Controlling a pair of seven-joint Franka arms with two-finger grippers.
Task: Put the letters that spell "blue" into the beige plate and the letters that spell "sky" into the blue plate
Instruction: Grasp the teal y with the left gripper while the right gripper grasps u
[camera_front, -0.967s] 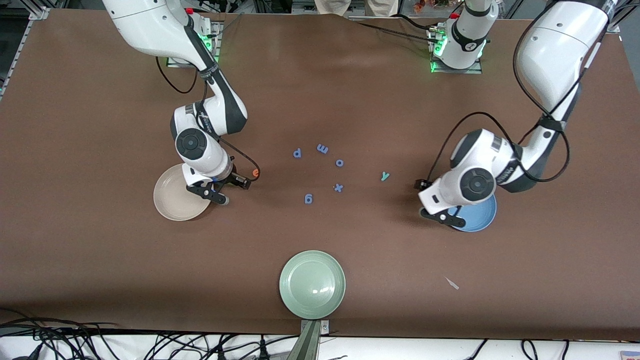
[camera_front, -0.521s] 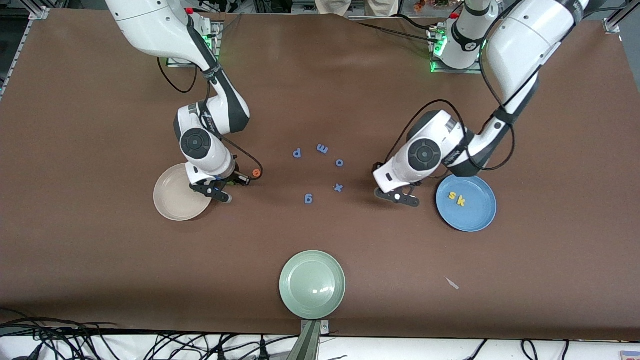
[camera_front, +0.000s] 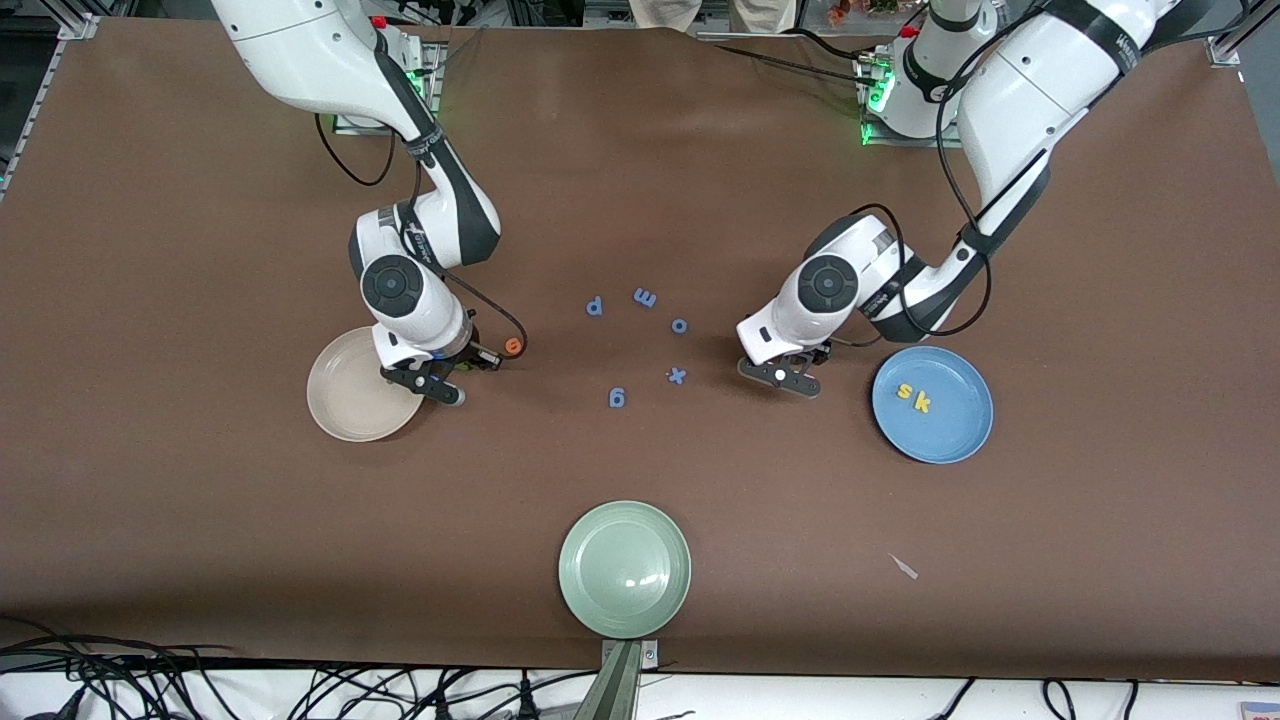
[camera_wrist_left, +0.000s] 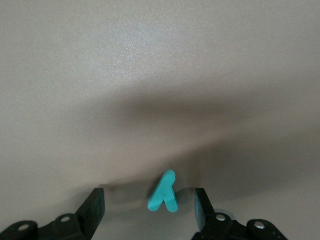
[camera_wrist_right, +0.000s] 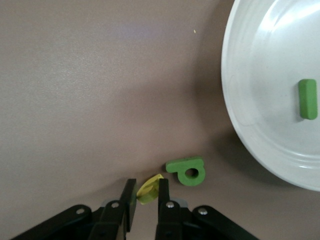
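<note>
My left gripper (camera_wrist_left: 147, 207) is open and low on the table, its fingers either side of the teal "y" (camera_wrist_left: 163, 191) without touching it. In the front view this gripper (camera_front: 782, 377) hides the "y". The yellow "s" (camera_front: 904, 392) and "k" (camera_front: 921, 402) lie in the blue plate (camera_front: 950, 440). My right gripper (camera_wrist_right: 145, 197) is shut on the yellow "u" (camera_wrist_right: 150, 189) beside the beige plate (camera_wrist_right: 250, 125). The green "b" (camera_wrist_right: 187, 171) lies next to it on the table. The green "l" (camera_wrist_right: 307, 98) lies in that plate. The orange "e" (camera_front: 512, 346) lies on the table by the right gripper (camera_front: 432, 385).
Several all-blue letters (camera_front: 645, 297) are scattered mid-table between the two grippers. A pale green plate (camera_front: 624, 568) sits near the front edge. A small pale scrap (camera_front: 905, 567) lies toward the left arm's end.
The left arm swung from over the blue plate toward the table's middle and came down around the "y", uncovering "s" and "k". The right gripper's fingers drew together beside the beige plate.
</note>
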